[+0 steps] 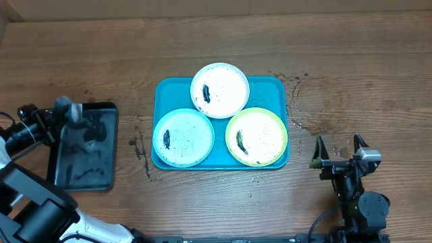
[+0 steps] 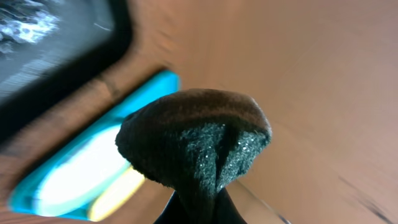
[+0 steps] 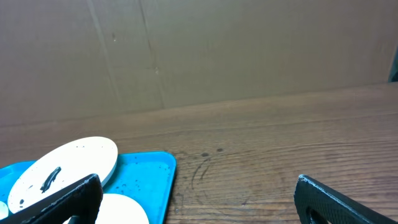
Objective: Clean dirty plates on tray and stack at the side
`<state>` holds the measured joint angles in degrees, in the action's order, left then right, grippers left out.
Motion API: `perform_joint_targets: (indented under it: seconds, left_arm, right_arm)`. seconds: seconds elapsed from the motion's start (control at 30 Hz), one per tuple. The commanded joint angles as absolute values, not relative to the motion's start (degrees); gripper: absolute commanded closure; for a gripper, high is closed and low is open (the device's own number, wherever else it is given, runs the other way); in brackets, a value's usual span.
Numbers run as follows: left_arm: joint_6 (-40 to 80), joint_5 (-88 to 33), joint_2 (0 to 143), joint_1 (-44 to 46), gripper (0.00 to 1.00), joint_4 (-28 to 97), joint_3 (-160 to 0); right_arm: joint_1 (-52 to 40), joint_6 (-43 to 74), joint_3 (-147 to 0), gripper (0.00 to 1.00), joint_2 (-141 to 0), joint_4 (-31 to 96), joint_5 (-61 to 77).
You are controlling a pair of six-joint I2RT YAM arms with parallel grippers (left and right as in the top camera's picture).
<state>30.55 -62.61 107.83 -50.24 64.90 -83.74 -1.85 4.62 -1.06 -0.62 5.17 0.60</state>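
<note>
**Blue tray.** The blue tray (image 1: 162, 91) lies at the centre of the desk (image 1: 351, 61). It contains three plates, the white one jutting out over the back rim.
- The white plate (image 1: 219, 90) sits at 12 o'clock. Its edge laps over the other two plates.
- The light blue plate (image 1: 183, 137) sits at 8 o'clock.
- The yellow-green plate (image 1: 256, 137) sits at 4 o'clock, just beside the light blue plate.
- Each plate carries one dark smear on its face.

**Black tray.** The black tray (image 1: 84, 158) lies at 9 o'clock from the blue tray, apart from it. Its floor shows wet, glossy streaks. No loose item lies in it.

**Left arm.** The left fingers (image 1: 54, 118) are pressed together on a sponge (image 1: 69, 109). The sponge hangs over the 11 o'clock corner of the black tray. The left wrist view shows the dark sponge (image 2: 193, 140) bunched where it is pinched, with both trays blurred behind it. There is no contact between the sponge and the black tray.

**Right arm.** The right fingers (image 1: 318, 150) are spread wide and hold nothing. They stand at 4 o'clock from the blue tray, well apart from it. The right wrist view shows one finger at each lower corner, with the white plate (image 3: 68, 165) and a corner of the blue tray (image 3: 152, 174) ahead at 10 o'clock.

**Desk surface.** Dark spatter marks show on the wood at 3 o'clock and at 9 o'clock of the blue tray.
</note>
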Motion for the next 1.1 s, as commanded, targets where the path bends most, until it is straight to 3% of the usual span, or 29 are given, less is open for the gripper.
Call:
perform_joint_targets:
  seconds: [0.0,0.1,0.33,0.43,0.63,0.9,1.07]
  left_arm:
    - [31.31,-45.84,107.68,-48.66,0.96,66.37,-84.03]
    - [31.35,-40.29,108.01,-46.09,0.96,65.56,-80.6]
    - [31.75,-45.1,109.25,-45.98,0.96,61.89,-78.3]
    - [26.68,-48.62,109.16,-46.48,0.96,67.35,-82.3]
    - [23.99,-40.12,108.99,-46.04,0.96,74.59,-88.84]
    - [27.44,-33.41,110.5,-46.06,0.96,61.54,-77.21]
    - [26.04,-33.45,109.93,-46.48,0.96,63.61,-80.23]
  right_arm:
    - [-1.48,4.45,-0.47,0.0,-0.16,4.8,0.05]
    - [-1.48,4.45,-0.47,0.0,-0.16,4.8,0.05]
    - [-1.48,4.45,-0.47,0.0,-0.16,4.8,0.05]
    - [-1.48,4.45,-0.47,0.0,-0.16,4.8,0.05]
    - [-1.48,4.45,-0.47,0.0,-0.16,4.8,0.05]
    - [-1.48,4.45,-0.47,0.0,-0.16,4.82,0.05]
    - [-1.48,4.45,-0.47,0.0,-0.16,4.8,0.05]
